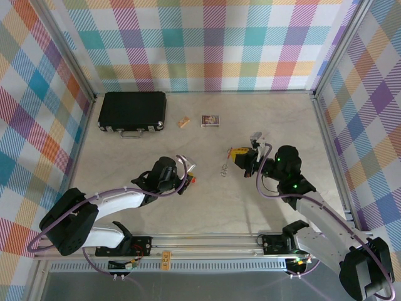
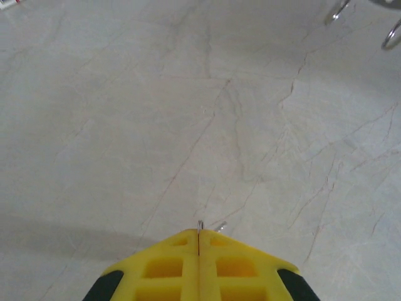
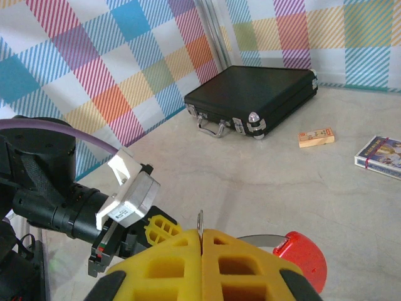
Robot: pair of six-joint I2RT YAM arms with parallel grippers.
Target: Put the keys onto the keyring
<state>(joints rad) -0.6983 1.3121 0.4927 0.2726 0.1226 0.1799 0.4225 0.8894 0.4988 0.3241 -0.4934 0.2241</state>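
The left jaws (image 2: 199,234) are pressed shut on a thin metal sliver that pokes straight out ahead of the fingertips. I take it for the metal end of the key (image 2: 200,226), its long axis running along the jaws' own line. The right jaws (image 3: 202,233) are likewise closed, pinching the keyring (image 3: 299,258) edge-on, its grey arc and red sleeve standing out just beside the fingertips. From above, the two pairs of jaws face each other across a short stretch of bare desk (image 1: 207,213). The left pair sits nearer the bases, so the key would have to travel rightward and slightly away to meet the ring. Small metal pieces (image 1: 222,169) hang from the keyring between them, a possible snag. The black case (image 1: 132,111), tan block (image 1: 182,122) and card (image 1: 210,120) sit well apart at the far side
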